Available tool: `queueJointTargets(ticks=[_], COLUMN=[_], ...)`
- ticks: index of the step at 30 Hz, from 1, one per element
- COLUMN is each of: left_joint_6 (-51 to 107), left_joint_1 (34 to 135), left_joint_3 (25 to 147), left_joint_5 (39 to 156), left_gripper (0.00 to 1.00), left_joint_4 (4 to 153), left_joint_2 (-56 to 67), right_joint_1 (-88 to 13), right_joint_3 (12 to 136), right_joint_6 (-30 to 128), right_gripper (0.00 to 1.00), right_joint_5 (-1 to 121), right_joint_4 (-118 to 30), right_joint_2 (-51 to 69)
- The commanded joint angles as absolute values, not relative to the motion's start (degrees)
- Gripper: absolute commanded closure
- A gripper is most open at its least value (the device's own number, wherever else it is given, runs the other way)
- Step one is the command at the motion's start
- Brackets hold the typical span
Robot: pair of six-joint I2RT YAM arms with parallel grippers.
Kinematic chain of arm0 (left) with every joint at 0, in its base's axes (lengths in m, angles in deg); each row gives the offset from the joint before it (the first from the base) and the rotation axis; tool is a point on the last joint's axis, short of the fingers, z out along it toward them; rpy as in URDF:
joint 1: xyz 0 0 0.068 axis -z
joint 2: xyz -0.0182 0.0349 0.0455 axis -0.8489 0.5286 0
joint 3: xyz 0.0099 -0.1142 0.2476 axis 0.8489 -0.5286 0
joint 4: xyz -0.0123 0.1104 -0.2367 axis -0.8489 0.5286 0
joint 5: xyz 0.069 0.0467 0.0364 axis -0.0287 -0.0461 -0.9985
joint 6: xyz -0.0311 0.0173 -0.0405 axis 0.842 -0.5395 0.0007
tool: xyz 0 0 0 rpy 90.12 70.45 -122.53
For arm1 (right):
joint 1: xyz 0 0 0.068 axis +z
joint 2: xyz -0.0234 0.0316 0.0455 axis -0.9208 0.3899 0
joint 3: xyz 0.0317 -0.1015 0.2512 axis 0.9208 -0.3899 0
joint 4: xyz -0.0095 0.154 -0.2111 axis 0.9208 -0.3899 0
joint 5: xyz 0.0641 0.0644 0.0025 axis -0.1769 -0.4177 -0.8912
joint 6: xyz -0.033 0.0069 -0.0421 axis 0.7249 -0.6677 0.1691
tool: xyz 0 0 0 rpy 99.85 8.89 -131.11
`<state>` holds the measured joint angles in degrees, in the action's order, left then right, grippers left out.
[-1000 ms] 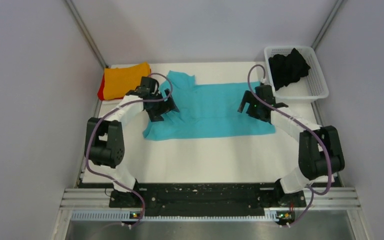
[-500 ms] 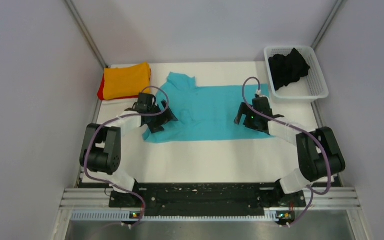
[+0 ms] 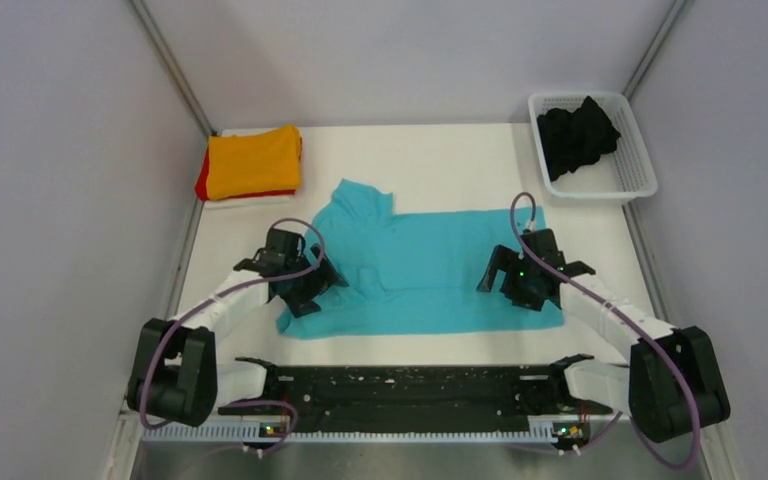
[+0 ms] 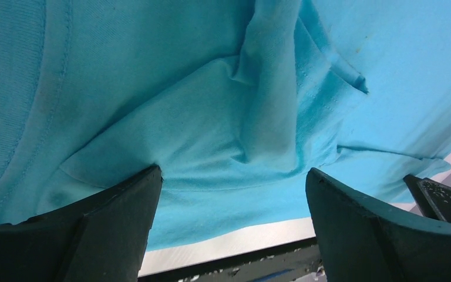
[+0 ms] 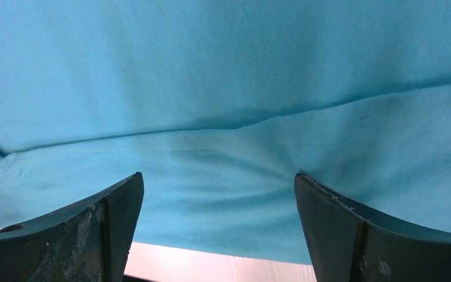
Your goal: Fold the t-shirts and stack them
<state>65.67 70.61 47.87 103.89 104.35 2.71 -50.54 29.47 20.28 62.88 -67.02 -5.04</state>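
Observation:
The turquoise t-shirt (image 3: 430,270) lies partly folded across the near middle of the table, collar at the far left. My left gripper (image 3: 305,285) is open, with its fingertips pressed down on the shirt's left part, which bunches into folds in the left wrist view (image 4: 258,117). My right gripper (image 3: 520,280) is open, with its fingertips pressed on the shirt's right part near its front hem (image 5: 223,147). The orange t-shirt (image 3: 253,160) lies folded on the red one (image 3: 202,186) at the far left corner. The black t-shirt (image 3: 575,135) is crumpled in the basket.
The white mesh basket (image 3: 642,170) stands at the far right corner. The black base rail (image 3: 400,385) runs along the table's near edge, just in front of the shirt's hem. Grey walls close in both sides.
Both arms have drawn back toward the near edge with fingers spread on the turquoise shirt. The shirt has slid with them, away from the far side and the folded stack.

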Motion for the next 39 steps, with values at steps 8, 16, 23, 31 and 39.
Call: queueJointTargets(ticks=[8,16,23,31,39], left_joint_6=[70.40,68.92,57.88,43.18,36.09], left_joint_1=[73.35,73.74,73.64,73.56,71.80], left_joint_3=[44.29,51.95,69.24,106.04,134.60], left_joint_5=[93.59,90.37,85.98,76.35,75.91], left_gripper=[0.01,0.01,0.01,0.01,0.08], left_joint_4=[125.95,131.14,120.45,125.79,132.75], left_joint_2=[-4.83,-11.24,-4.47,29.79,57.82], right_joint_1=[-46.91,-46.51,-46.86,-50.72,-53.53], right_joint_3=[28.25,35.57,47.55,50.18,46.77], right_joint_6=[17.17,17.68,20.70,22.46,19.78], right_gripper=[0.01,0.01,0.01,0.01,0.01], right_joint_5=[58.26,62.36,77.71,81.32,81.23], right_joint_4=[-84.36,-86.00,-78.56,-72.94,-69.62], right_joint_2=[-7.10,-9.87,-10.82,-9.31,-9.39])
